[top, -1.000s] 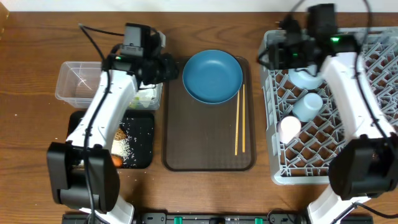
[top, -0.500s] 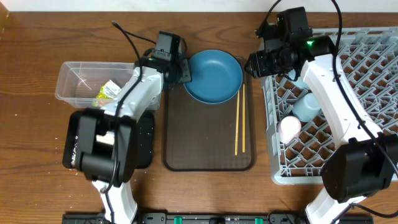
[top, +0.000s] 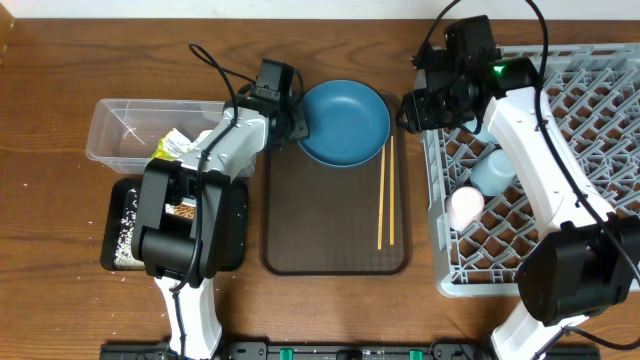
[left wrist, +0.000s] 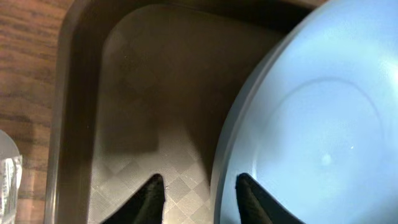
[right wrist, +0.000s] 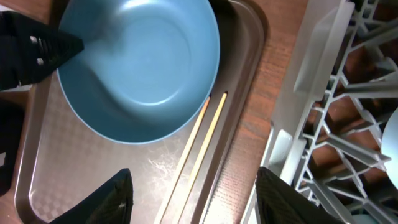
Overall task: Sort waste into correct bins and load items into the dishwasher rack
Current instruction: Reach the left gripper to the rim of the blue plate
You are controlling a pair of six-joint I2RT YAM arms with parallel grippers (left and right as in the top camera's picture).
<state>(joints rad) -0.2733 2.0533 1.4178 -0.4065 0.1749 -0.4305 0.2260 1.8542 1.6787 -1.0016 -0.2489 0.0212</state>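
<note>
Plate job, basically. It's sat at the far end of the brown tray, with the chopsticks laid along the tray's right side just beside it. The left gripper is parked at the plate's left edge. Its fingers are apart with the rim between them, one over the tray floor and one over the plate's inside. Nothing looks pinched yet, though whether the inner finger is touching the plate can't really be told from the wrist view. The right gripper is hung over the tray's far right corner, jaws wide and empty.

How it's probably best done:
- The rim should be taken deep between the fingers before closing, since a smooth shallow plate is likely to slip or pivot if only the lip is nipped.
- The outer finger likely needs to be got under the rim, so a slight drop toward the tray floor seems called for.
- Any lift is better kept low and level on the way to the rack, and the chopsticks are best left unbumped.

Compared with a second ago:
- The left gripper was off the tray's left side then, by the clear tub. A yellow-green wrapper is now seen lying in that tub.
- The right gripper was already by the tray's far right corner and has barely moved.
</note>
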